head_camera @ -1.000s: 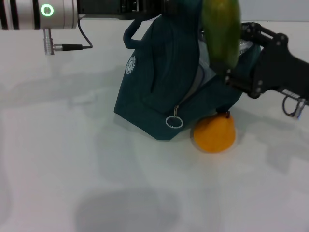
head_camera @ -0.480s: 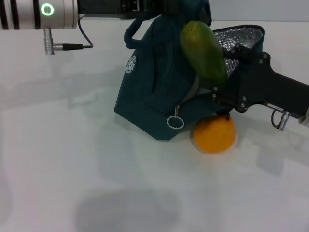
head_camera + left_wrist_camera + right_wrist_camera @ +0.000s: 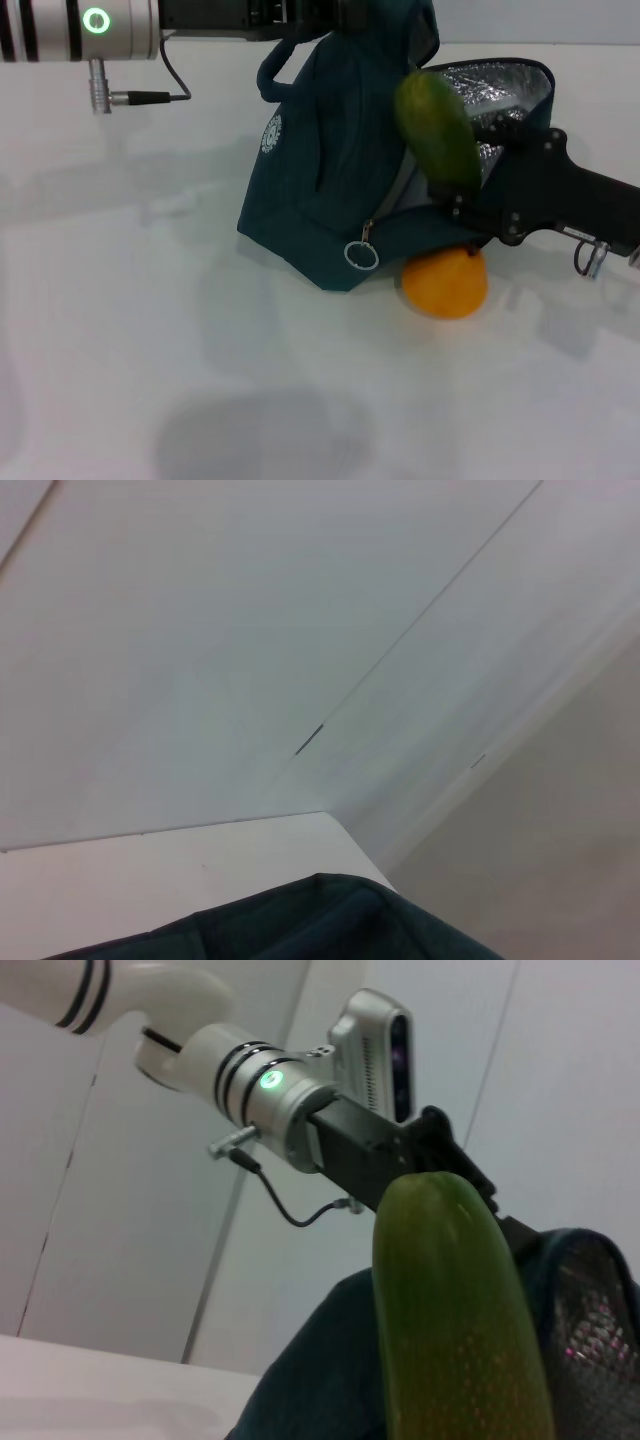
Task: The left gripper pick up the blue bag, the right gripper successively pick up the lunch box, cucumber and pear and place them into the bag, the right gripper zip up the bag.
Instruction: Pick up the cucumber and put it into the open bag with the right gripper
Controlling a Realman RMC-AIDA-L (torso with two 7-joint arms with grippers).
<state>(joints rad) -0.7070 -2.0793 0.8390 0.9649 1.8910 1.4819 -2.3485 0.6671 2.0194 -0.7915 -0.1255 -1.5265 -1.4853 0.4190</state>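
The blue bag (image 3: pixel 320 190) stands tilted on the white table, its top held up by my left gripper (image 3: pixel 335 12), which is shut on it at the picture's upper edge. The bag's mouth gapes to the right and shows silver foil lining (image 3: pixel 495 90). My right gripper (image 3: pixel 465 195) is shut on the lower end of the cucumber (image 3: pixel 437 130), which leans up and left in front of that opening. In the right wrist view the cucumber (image 3: pixel 460 1310) fills the foreground before the bag (image 3: pixel 320 1370). The pear (image 3: pixel 445 282) lies on the table against the bag's front corner, under my right gripper. The lunch box is hidden.
The ring zipper pull (image 3: pixel 361 255) hangs at the bag's front edge beside the pear. The left arm's silver wrist (image 3: pixel 97 20) with its green light and a cable stretches along the top left. White table (image 3: pixel 150 350) spreads to the left and front.
My right gripper has come down with the cucumber, which has tipped from upright to leaning left and now sits lower at the bag's mouth. Bag and pear stayed put.
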